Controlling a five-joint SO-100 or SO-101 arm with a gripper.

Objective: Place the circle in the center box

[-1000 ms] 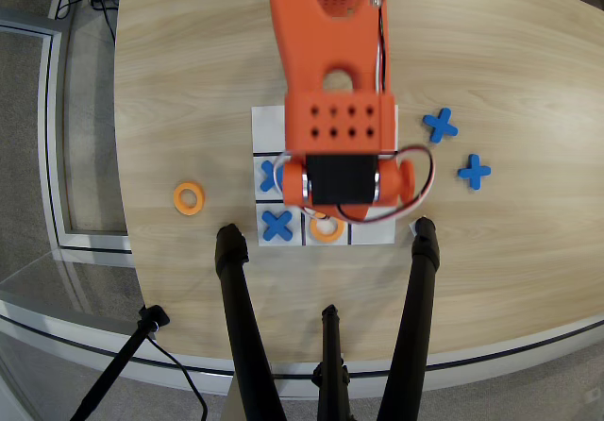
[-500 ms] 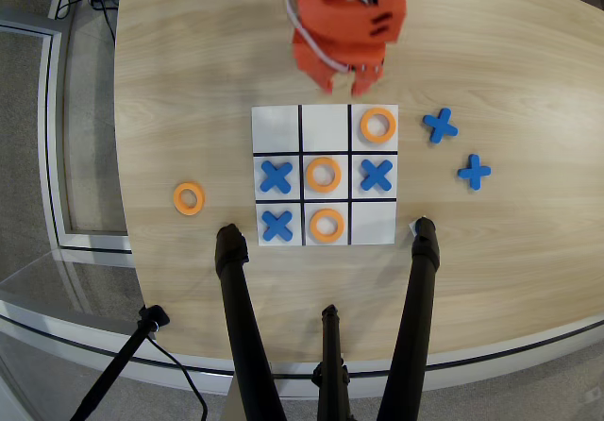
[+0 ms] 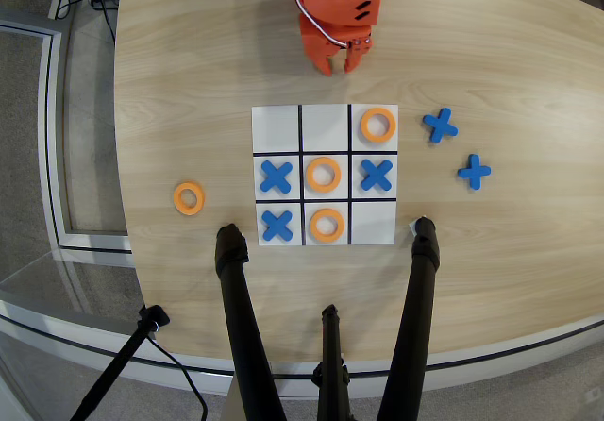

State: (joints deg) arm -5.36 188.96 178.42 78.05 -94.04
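The white 3x3 grid board [image 3: 279, 124] lies in the middle of the wooden table. An orange ring [image 3: 324, 174] lies in its center box. Another orange ring [image 3: 377, 125] is in the top right square and one [image 3: 327, 224] in the bottom middle square. A fourth ring [image 3: 189, 197] lies on the table left of the board. Blue crosses sit in the middle left [image 3: 275, 176], middle right [image 3: 377, 175] and bottom left [image 3: 276, 225] squares. My orange gripper [image 3: 340, 63] is at the table's far edge, above the board, its fingers close together and empty.
Two loose blue crosses [image 3: 440, 125] [image 3: 474, 171] lie on the table right of the board. Black tripod legs [image 3: 234, 279] [image 3: 423, 261] rise from the near edge beside the board's lower corners. The table edge curves at the left.
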